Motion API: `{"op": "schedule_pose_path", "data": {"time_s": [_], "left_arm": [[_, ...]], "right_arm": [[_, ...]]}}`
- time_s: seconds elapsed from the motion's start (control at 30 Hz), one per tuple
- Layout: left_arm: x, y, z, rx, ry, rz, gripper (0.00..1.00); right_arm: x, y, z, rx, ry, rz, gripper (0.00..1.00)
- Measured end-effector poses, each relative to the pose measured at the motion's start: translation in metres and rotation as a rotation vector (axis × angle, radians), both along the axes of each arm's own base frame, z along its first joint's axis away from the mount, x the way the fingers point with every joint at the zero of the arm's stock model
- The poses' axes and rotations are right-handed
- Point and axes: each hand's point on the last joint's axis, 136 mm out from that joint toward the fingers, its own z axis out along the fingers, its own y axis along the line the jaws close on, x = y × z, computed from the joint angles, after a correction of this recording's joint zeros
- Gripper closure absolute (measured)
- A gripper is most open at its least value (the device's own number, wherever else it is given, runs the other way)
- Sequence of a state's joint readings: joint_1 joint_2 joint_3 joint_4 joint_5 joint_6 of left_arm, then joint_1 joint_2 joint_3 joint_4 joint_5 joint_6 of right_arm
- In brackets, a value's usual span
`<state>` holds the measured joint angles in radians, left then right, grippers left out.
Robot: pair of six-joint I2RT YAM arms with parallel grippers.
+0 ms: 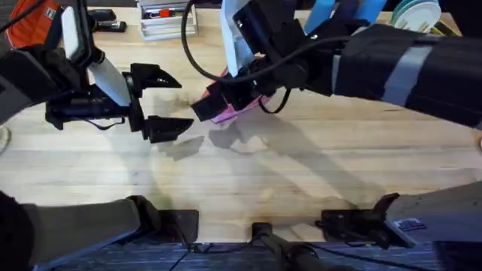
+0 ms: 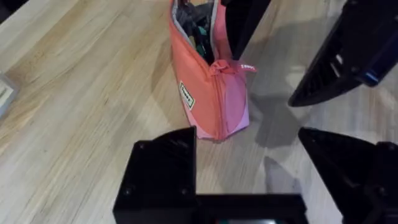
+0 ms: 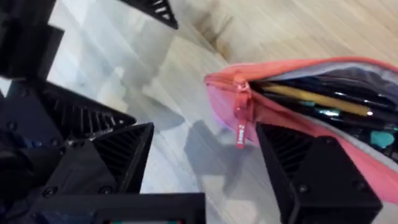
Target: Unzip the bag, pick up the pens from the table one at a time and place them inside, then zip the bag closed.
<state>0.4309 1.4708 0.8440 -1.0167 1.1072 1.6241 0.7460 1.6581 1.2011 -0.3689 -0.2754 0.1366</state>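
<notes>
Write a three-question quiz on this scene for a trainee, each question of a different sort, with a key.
1. True or false: the pink pencil pouch is zipped fully closed.
2. Multiple choice: where is the yellow pen? A) lying on the wooden table B) inside the pouch C) held in the left gripper
3. Fill in: the left gripper's jaws stand ____, with nothing between them.

Key:
1. False. The pouch mouth gapes, and its zipper pull hangs at one end.
2. B. It lies among dark pens inside the opening, by the right gripper.
3. Open.
</notes>
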Motion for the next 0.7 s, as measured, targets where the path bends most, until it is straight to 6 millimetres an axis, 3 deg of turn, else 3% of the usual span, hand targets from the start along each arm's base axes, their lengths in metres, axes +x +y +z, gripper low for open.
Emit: {"op": "schedule_pose_path", "data": {"time_s": [0.27, 0.47, 0.57, 0.7], "left_arm": [[0.002, 0.001, 0.000, 0.006, -0.014, 0.000, 0.008], [0.003, 0.001, 0.000, 0.009, -0.020, 0.000, 0.008], [0.003, 0.001, 0.000, 0.009, -0.020, 0.000, 0.008], [0.003, 0.001, 0.000, 0.009, -0.021, 0.000, 0.008]], "right_arm": [[0.010, 0.003, 0.003, 0.017, -0.030, -0.037, 0.004], [0.015, 0.009, -0.015, 0.001, -0.020, -0.038, 0.006], [0.018, 0.011, -0.018, 0.001, -0.026, -0.043, 0.127], [0.020, 0.010, -0.017, 0.000, -0.033, -0.052, 0.421]]}}
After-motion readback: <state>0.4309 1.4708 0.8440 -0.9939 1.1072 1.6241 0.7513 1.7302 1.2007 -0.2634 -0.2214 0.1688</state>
